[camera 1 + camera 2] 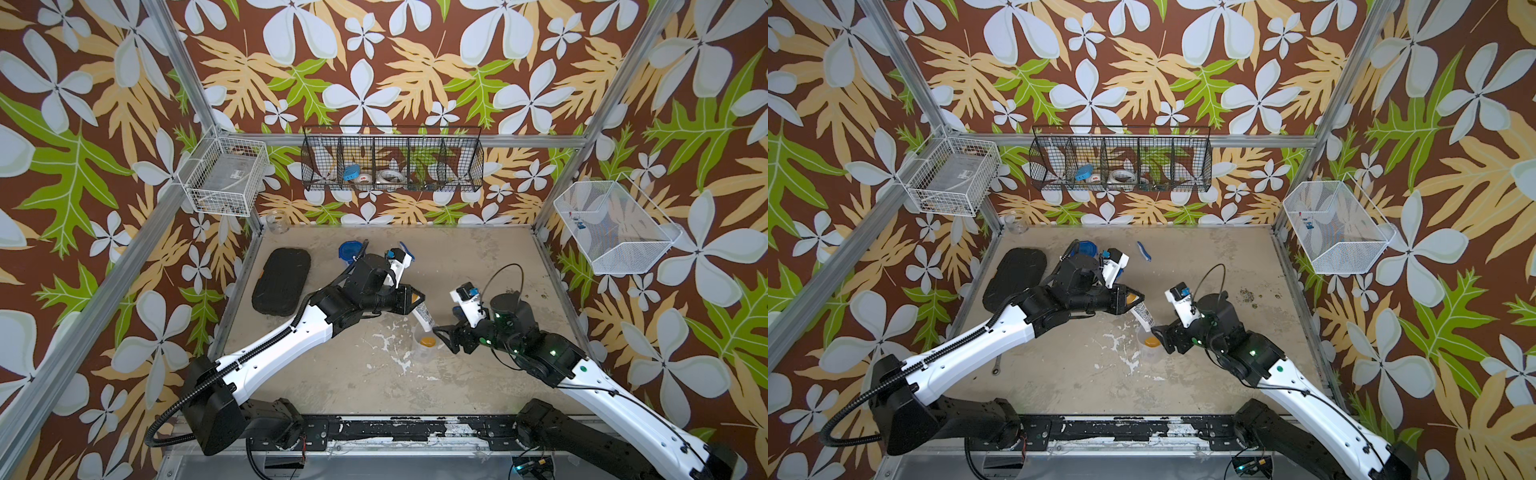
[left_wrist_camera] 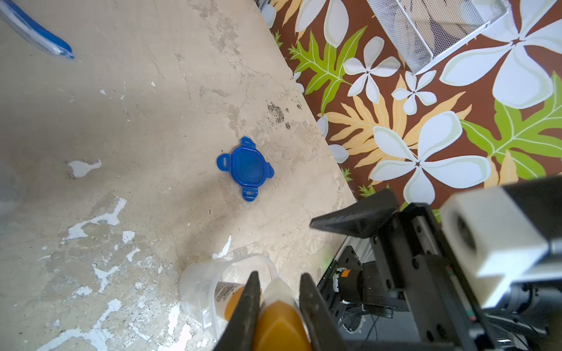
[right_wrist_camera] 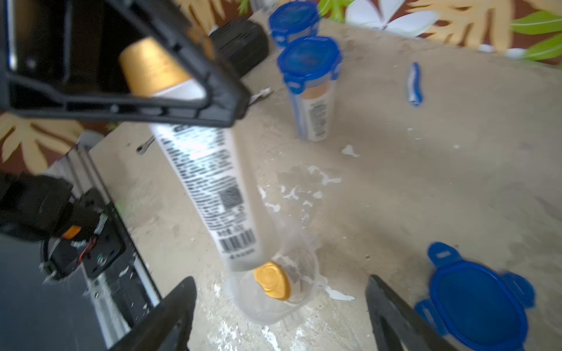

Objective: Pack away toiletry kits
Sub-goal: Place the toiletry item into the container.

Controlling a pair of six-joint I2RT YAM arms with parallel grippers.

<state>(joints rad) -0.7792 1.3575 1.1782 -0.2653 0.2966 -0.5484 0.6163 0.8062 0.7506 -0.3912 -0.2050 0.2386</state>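
My left gripper is shut on the gold cap end of a white gold-capped bottle. The bottle slants down with its lower end at the mouth of an open clear cup. Another gold-capped bottle stands inside that cup. My right gripper is open, its fingers apart above and to the right of the cup and not touching it. A loose blue lid lies nearby. Two lidded cups stand farther back, near a toothbrush.
A black textured case lies at the left, with a glass jar in the back left corner. A black wire basket hangs on the back wall, and white baskets hang left and right. A small wrench lies by the left arm.
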